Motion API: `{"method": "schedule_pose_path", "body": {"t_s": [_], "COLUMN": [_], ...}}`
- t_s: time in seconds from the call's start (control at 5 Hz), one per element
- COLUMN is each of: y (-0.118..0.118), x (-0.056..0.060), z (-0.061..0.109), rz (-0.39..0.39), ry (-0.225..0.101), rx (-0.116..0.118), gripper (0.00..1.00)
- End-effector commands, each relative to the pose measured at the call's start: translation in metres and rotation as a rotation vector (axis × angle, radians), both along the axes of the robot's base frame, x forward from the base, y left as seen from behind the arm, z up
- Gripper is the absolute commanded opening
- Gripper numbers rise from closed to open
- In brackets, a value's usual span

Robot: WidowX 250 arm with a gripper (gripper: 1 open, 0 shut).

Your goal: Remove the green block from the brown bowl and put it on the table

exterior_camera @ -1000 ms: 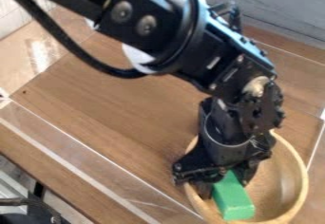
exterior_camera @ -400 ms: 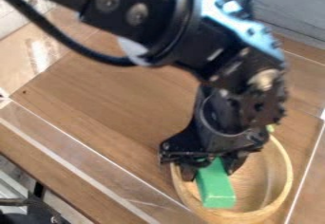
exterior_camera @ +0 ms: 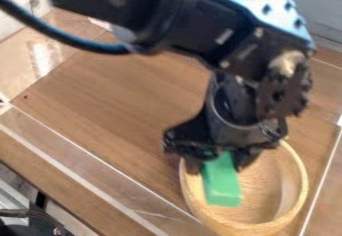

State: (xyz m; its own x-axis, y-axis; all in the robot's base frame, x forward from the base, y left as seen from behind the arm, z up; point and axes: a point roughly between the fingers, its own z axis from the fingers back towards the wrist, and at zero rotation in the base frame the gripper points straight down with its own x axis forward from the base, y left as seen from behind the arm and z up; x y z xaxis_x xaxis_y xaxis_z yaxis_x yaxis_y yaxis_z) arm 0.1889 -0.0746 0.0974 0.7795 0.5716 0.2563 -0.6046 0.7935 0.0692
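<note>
The green block (exterior_camera: 221, 184) hangs tilted between the black fingers of my gripper (exterior_camera: 221, 164), which is shut on its upper end. The block's lower end sits just above the inside of the brown bowl (exterior_camera: 302, 192), a round light wooden dish at the lower right of the camera view. The bulky black arm covers the bowl's far rim. The table (exterior_camera: 100, 110) is dark wood grain and spreads to the left of the bowl.
Clear acrylic walls (exterior_camera: 80, 175) edge the table along the front left, close to the bowl's left rim. Black cables loop from the arm across the upper left. Bare tabletop lies left of the bowl.
My gripper has risen and shifted slightly left with the green block, lifting it off the bowl's floor. The wrist has rolled a little.
</note>
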Motion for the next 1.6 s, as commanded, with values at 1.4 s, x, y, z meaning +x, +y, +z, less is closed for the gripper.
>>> {"method": "schedule_pose_path", "body": {"t_s": [1.4], "y": [0.006], "x": [0.064], "z": [0.038], "rz": [0.065], "ry": [-0.201], "rx": [0.047], "gripper": [0.00]}}
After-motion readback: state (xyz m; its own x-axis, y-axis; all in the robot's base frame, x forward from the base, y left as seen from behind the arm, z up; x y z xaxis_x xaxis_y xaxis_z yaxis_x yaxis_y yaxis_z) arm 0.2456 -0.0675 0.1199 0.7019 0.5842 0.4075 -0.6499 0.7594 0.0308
